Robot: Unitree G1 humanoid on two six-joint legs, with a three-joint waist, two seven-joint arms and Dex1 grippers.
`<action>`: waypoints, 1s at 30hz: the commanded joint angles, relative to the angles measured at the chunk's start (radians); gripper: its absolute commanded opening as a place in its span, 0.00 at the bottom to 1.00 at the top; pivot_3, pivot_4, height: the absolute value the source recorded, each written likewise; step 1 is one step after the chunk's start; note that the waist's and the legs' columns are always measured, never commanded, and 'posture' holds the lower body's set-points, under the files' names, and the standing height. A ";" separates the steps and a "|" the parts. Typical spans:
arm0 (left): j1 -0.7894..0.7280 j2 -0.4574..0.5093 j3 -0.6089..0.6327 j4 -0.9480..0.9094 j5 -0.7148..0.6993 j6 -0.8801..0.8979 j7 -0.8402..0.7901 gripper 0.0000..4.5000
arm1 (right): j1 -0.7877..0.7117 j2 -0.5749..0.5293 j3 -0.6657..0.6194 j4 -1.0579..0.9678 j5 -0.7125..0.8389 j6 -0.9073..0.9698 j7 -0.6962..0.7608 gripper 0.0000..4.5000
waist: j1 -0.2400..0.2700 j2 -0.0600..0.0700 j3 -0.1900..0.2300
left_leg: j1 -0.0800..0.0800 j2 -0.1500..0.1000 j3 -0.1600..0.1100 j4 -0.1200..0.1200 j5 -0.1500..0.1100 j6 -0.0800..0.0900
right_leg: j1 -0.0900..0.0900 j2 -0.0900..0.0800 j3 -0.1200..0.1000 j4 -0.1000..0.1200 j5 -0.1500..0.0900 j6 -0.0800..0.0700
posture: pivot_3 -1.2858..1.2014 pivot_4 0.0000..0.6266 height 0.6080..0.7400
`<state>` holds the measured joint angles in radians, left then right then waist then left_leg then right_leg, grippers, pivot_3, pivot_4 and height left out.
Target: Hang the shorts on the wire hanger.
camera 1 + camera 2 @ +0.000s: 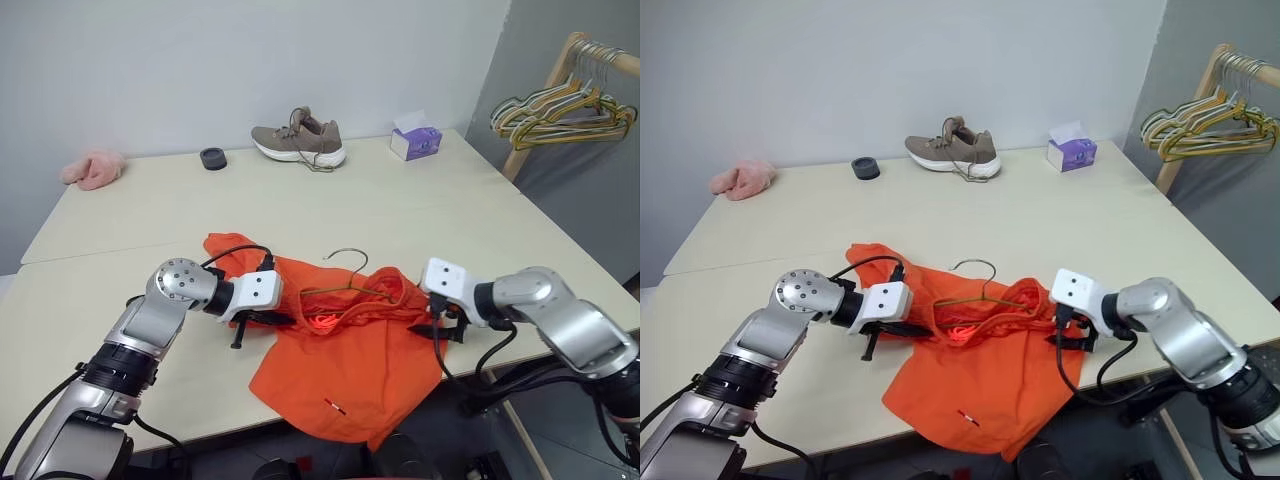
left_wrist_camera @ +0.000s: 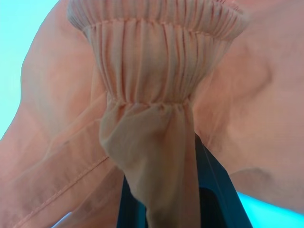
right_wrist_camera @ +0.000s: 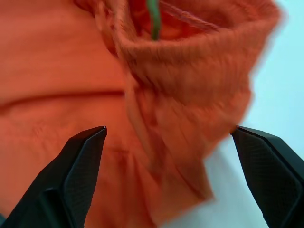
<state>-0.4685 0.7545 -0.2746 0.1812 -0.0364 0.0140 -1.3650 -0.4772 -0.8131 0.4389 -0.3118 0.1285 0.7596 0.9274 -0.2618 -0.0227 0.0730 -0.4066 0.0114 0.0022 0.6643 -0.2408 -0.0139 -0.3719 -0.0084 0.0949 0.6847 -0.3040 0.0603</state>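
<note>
The shorts [image 1: 345, 370] lie crumpled at the near edge of the table [image 1: 420, 215], their lower part hanging over that edge, a small white tag [image 1: 333, 405] showing near the bottom. The hanger [image 1: 345, 285] lies in the bunched waistband: its hook sticks out towards the far side of the table, one thin wire runs across the cloth, and the rest of the triangle is buried in folds, so whether it passes inside the waistband cannot be told.

The left gripper [image 1: 262, 322] is at the shorts' left edge, fingers pinched together on a fold of cloth; in the left wrist view the gathered elastic fills most of the picture and drapes over the dark fingers [image 2: 216, 190], hiding their tips. The right gripper [image 1: 440, 325] is just beside the shorts' right edge, fingers [image 3: 78, 166] spread wide apart with a fold of cloth between them, not yet gripped; the cloth ahead of them is blurred, and a short green bit of wire shows at the top of that fold.

Far across the table stand a shoe [image 1: 300, 140], a tissue box [image 1: 415, 140], a small dark ring [image 1: 212, 158] and a pink cloth [image 1: 95, 168]. A rack of hangers [image 1: 565, 105] is cut off at the right
</note>
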 commanded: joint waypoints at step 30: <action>-0.087 -0.029 0.256 0.054 -0.257 0.269 0.081 0.59 | -0.103 0.031 -0.060 0.080 -0.073 -0.112 0.177 0.00 | -0.015 0.000 -0.001 | 0.001 -0.001 -0.003 0.002 0.000 0.000 | 0.000 -0.001 -0.002 0.007 0.002 -0.003 | 0.41 0.02 1.00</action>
<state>-0.5325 0.7101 -0.0596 0.2433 -0.2657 0.2674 -1.2868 -0.5724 -0.7735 0.4224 -0.1972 0.0315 0.6275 1.1020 -0.2767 -0.0232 0.0718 -0.4058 0.0109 -0.0005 0.6661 -0.2408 -0.0141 -0.3723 -0.0092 0.0925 0.6914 -0.3021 0.0573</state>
